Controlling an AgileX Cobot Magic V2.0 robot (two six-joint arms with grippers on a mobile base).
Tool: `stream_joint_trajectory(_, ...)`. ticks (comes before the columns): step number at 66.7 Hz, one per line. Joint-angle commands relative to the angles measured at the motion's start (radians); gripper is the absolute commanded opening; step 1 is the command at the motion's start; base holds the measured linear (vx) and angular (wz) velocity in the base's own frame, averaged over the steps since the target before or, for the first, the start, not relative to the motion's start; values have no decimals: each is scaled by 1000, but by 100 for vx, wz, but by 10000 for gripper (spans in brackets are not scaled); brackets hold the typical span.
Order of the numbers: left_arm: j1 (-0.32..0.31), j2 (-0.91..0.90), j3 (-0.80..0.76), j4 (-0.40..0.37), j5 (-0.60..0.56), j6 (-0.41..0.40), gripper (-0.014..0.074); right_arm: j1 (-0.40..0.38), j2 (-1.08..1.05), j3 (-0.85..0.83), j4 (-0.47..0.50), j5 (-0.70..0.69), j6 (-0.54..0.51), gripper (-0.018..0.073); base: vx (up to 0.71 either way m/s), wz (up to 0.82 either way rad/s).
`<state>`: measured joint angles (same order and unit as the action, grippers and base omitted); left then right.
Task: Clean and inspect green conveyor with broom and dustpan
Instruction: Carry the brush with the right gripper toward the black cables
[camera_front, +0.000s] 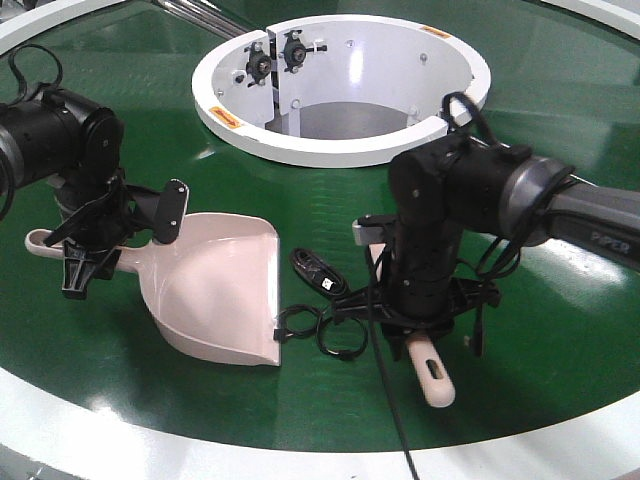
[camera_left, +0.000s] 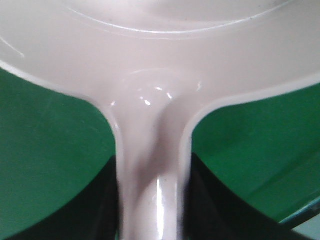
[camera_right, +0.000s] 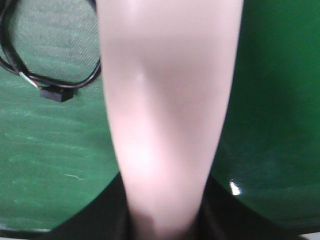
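The green conveyor (camera_front: 150, 130) fills the front view. The dustpan (camera_front: 215, 290) lies flat on it at left, its mouth towards the right. My left gripper (camera_front: 85, 262) is shut on the dustpan's handle; in the left wrist view the handle (camera_left: 150, 150) runs between my black fingers (camera_left: 90, 210). My right gripper (camera_front: 420, 318) points down and is shut on the broom; its slotted handle end (camera_front: 432, 372) sticks out towards the front. In the right wrist view the broom handle (camera_right: 165, 100) fills the gap between the jaws. The bristles are hidden under the arm.
A black coiled cable (camera_front: 322, 328) with a black block (camera_front: 315, 270) lies on the belt between the dustpan's lip and the broom; it also shows in the right wrist view (camera_right: 50, 85). The white central ring (camera_front: 340, 150) is behind. The white outer rim (camera_front: 200, 440) runs along the front.
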<state>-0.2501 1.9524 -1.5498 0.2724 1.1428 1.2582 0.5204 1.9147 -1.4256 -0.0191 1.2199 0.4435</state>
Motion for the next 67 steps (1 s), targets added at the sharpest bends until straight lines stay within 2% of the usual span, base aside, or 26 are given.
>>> stream_joint_trajectory(1,-15,-46,-26,-8,19,29,-6,24,-30,-28,-28,59,47,-2,0,0)
stream_joint_trajectory(27,-15,-46,-26,-8,19,29,-6,35,5,-28,40,71,112,-1,0,0)
stream_joint_trajectory(51,-15,-46,-26,-8,19,29,-6,43,33,-28,-7,71,147,-1,0,0)
stream_joint_trajectory(67,-15,-46,-26,-8,19,29,-6,43,81,-28,27,71,150,-1,0,0)
